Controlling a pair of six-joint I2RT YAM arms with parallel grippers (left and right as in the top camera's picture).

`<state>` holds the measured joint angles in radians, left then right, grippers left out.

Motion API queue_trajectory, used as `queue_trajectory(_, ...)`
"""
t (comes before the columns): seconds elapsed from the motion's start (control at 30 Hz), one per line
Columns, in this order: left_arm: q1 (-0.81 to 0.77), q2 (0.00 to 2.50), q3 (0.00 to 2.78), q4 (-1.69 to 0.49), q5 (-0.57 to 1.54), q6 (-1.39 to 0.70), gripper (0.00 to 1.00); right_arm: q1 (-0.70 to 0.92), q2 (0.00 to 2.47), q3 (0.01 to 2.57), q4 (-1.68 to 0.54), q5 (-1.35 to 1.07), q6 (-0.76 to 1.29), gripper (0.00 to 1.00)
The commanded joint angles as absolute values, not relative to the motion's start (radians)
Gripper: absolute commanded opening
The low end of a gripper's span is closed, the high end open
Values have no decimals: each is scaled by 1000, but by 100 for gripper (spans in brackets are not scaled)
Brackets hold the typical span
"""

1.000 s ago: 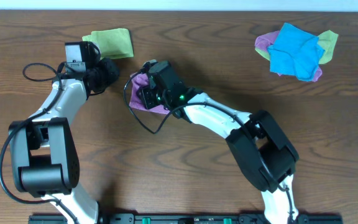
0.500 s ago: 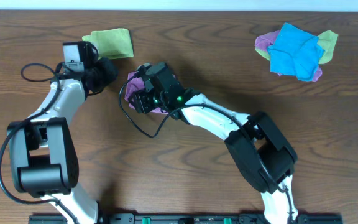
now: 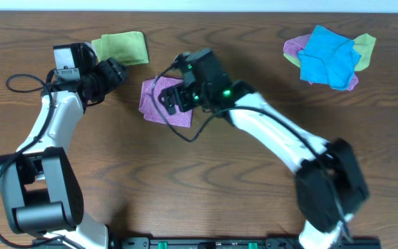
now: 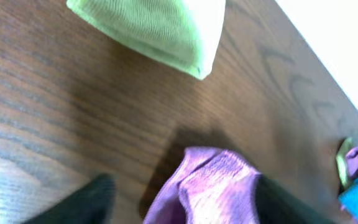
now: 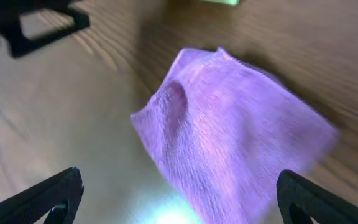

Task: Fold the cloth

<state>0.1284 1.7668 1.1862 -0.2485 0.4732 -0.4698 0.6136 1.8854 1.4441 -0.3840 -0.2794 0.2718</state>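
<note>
The purple cloth (image 3: 163,102) lies folded on the wooden table (image 3: 206,173), left of centre. My right gripper (image 3: 173,98) hovers over its right part, jaws wide open, with nothing held. In the right wrist view the cloth (image 5: 229,140) spreads below and between the two dark fingertips (image 5: 51,196). My left gripper (image 3: 112,71) is open too, a short way up and left of the cloth and apart from it. In the left wrist view the cloth (image 4: 213,186) bunches up just ahead of the left gripper (image 4: 185,190).
A folded green cloth (image 3: 121,47) lies at the back left, close behind my left gripper, and shows as the green cloth (image 4: 151,25) in the left wrist view. A pile of blue, pink and yellow-green cloths (image 3: 329,55) sits at the back right.
Both grippers have opened. The right one has pulled back to the right and up, still over the right part of the purple cloth. The left gripper has drawn back toward the upper left.
</note>
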Motion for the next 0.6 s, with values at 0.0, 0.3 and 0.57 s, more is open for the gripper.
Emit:
queue_trajectory(0.0,131,1742,1208,-292,516,-468,95,564,1777,1463,-468,-281,226,99)
queue_trajectory(0.3,131,1742,1208,-455,580,-521,95,375,1495,1394,-912,-236,20,99)
queue_trajectory(0.57,117,1743,1199,-564,581,-533,95,239,1082,1018,-864,-236,50,99)
